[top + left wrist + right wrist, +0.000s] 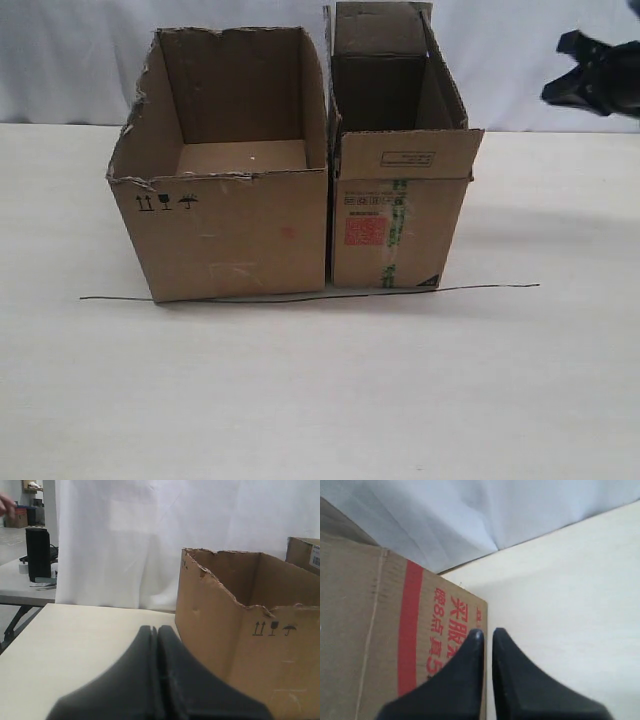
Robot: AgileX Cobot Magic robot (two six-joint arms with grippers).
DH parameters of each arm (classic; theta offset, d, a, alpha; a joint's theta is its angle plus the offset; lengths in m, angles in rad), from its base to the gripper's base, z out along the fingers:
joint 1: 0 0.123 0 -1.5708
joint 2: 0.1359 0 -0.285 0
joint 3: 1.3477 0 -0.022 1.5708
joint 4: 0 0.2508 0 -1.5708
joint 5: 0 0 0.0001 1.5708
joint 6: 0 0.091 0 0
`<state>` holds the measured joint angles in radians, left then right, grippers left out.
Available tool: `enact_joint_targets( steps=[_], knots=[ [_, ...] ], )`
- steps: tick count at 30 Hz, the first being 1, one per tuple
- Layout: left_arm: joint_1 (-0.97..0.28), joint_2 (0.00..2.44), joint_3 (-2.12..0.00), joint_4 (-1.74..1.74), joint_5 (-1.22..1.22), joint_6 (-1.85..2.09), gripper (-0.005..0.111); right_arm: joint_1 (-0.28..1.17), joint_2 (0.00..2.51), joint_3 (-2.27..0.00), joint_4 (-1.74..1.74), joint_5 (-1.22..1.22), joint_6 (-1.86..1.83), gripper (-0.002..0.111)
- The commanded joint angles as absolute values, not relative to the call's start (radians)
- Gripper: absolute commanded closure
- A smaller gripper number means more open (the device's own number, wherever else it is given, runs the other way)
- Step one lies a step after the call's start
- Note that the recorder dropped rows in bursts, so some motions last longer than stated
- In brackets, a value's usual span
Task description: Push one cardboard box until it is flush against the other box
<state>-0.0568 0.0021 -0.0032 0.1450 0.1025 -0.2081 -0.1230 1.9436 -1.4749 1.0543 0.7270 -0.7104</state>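
Note:
The narrow cardboard box (pixel 400 220) with the red label and green-printed tape stands upright, its left side against the right side of the wide torn-rimmed box (pixel 230 230), with only a thin dark seam between them. My right gripper (pixel 575 70) hangs in the air to the right of the narrow box, apart from it. Its wrist view shows the right gripper (pixel 487 632) nearly shut, holding nothing, beside that box's red-printed side (pixel 380 630). My left gripper (pixel 156 630) is shut and empty, high over the table beside the wide box (pixel 250 645). It is out of the exterior view.
A thin black line (pixel 310 297) runs across the white table (pixel 320 400) just in front of both boxes. A white curtain (pixel 80 60) hangs behind. Another table with a black object (pixel 37 555) stands beyond the table's far left edge.

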Motion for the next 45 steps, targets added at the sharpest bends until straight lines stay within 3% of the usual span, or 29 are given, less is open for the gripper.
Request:
enact_joint_targets(
  steps=[1,5,9,19,30,45],
  knots=[
    [-0.059,0.000,0.000,0.146,0.099,-0.215,0.107,-0.107,1.596,-1.137,1.013,0.490,-0.747,0.103],
    [-0.059,0.000,0.000,0.146,0.097,-0.215,0.107,-0.014,1.311,-0.795,1.073,0.232,-0.748,0.103],
    [-0.059,0.000,0.000,0.146,0.097,-0.215,0.107,0.146,1.071,-0.532,1.092,0.156,-0.748,0.103],
    [-0.059,0.000,0.000,0.146,0.097,-0.215,0.107,0.324,0.707,-0.286,1.092,0.218,-0.737,0.103],
    [-0.059,0.000,0.000,0.146,0.097,-0.215,0.107,0.320,0.482,-0.262,1.024,0.199,-0.749,0.103],
    [-0.059,0.000,0.000,0.146,0.092,-0.215,0.107,0.076,0.000,0.000,0.965,0.100,-0.758,0.103]
  ],
)
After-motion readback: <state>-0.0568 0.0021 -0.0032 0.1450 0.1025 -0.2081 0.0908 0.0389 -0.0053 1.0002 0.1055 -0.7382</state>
